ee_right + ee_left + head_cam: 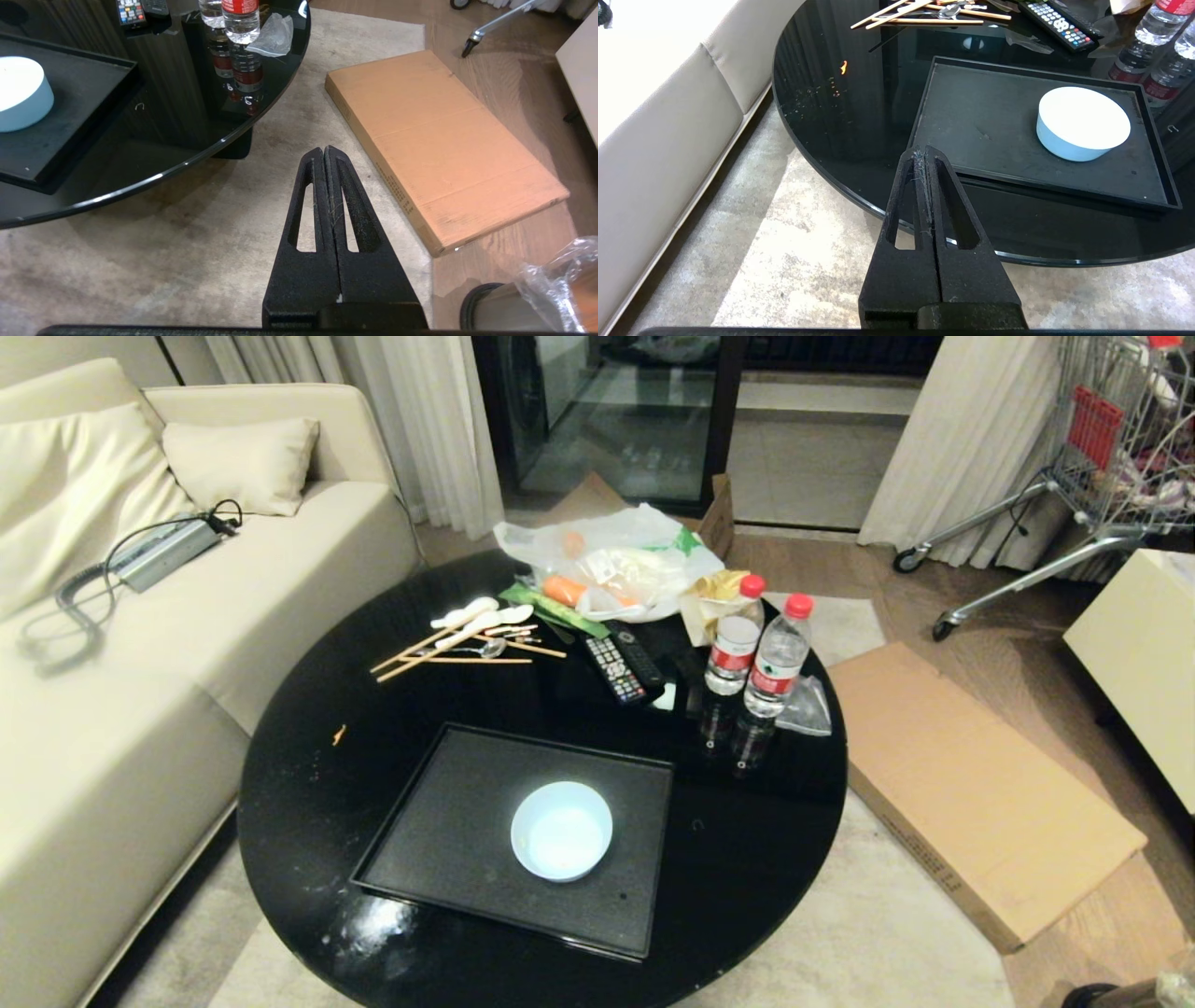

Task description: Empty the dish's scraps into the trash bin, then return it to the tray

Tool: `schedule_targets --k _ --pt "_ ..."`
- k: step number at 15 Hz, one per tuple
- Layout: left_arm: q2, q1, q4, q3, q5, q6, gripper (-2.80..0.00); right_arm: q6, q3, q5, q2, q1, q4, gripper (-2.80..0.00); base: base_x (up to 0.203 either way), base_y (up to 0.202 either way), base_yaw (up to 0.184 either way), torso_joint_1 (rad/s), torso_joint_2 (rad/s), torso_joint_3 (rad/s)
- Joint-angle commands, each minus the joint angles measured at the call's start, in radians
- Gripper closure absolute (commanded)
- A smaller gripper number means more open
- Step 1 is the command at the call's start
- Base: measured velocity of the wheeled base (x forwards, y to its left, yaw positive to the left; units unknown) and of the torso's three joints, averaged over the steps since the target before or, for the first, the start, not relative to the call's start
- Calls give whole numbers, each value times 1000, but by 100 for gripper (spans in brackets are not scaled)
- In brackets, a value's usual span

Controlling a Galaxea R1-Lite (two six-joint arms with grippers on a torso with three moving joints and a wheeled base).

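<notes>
The dish (561,830), a small pale bluish-white bowl, stands upright on the right half of the black tray (448,821) on the round table. Its inside looks bare, and the scraps are out of view. The trash bin (1120,994) stands on the floor to the right of the table, and its steel wall (495,308) and clear liner show in the right wrist view. My left gripper (921,151) is shut and empty, hanging over the table's near left edge, short of the tray (980,121) and the dish (1083,123). My right gripper (323,150) is shut and empty over the rug.
Two water bottles (761,658), remote controls (621,667), chopsticks and spoons (467,639) and a plastic bag of food (611,569) crowd the table's far half. A small orange bit (338,735) lies left of the tray. A flat cardboard box (980,784) lies on the floor to the right, and a sofa (112,709) stands on the left.
</notes>
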Motion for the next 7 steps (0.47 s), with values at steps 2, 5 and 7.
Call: schedule_targets --k 2,5,7 --pt "0 0 0 0 1 0 0 5 0 0 3 0 0 0 0 0 0 0 0 0" --pt "0 0 0 0 0 -2 0 6 0 0 3 0 0 0 0 0 0 0 0 0" --pt "0 0 0 0 0 -1 0 7 0 2 4 0 0 0 0 0 0 0 0 0"
